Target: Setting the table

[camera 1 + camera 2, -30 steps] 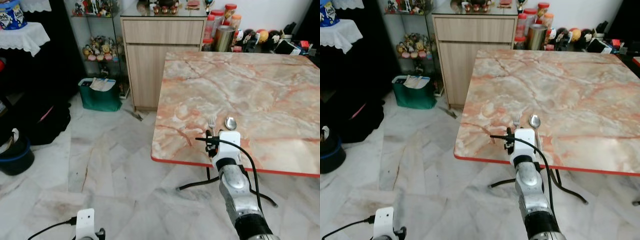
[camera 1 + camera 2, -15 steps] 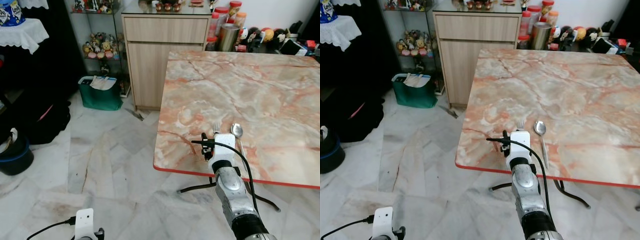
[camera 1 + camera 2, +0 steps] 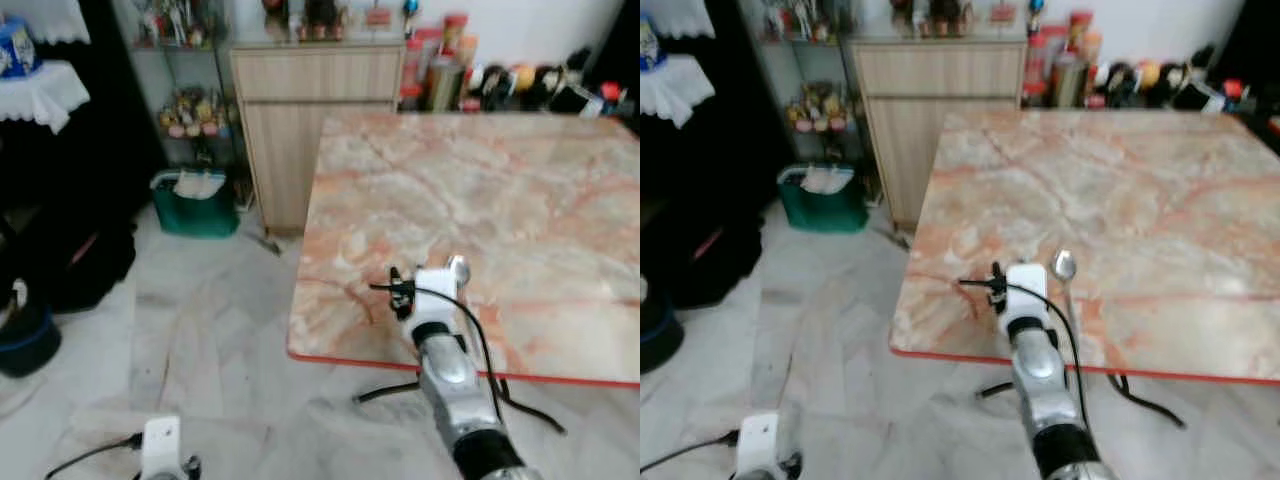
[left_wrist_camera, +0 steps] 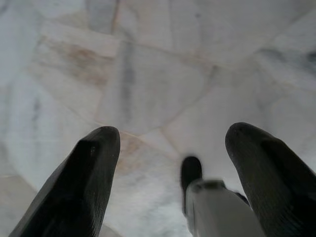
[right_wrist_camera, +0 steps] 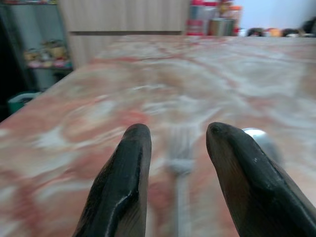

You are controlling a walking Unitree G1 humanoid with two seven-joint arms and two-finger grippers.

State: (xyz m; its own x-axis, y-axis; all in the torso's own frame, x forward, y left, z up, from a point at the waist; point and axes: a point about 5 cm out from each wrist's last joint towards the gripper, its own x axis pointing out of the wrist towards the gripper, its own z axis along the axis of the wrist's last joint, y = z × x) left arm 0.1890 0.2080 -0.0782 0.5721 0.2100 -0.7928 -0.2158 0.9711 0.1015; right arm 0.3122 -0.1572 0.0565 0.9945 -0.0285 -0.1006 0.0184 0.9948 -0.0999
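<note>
From the head views, the right gripper (image 3: 432,285) reaches over the near edge of the marble table (image 3: 560,200), one spoon (image 3: 1064,266) just beside it. A wooden cabinet (image 3: 300,110) stands behind. Right wrist view: fingers (image 5: 123,182) spread, one fork (image 5: 180,163) lying between them, not pinched. Left wrist view: left gripper (image 4: 170,163) spread wide over the tiled floor (image 4: 148,74).

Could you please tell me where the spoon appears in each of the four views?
Left eye view: the spoon lies near the front edge of the table, just beyond the raised arm.
Right eye view: the same place.
Right wrist view: its blurred bowl lies beside the fork.
Left wrist view: faces the floor, away from the table.
Shared landmark: the jars beyond the table's far edge.
</note>
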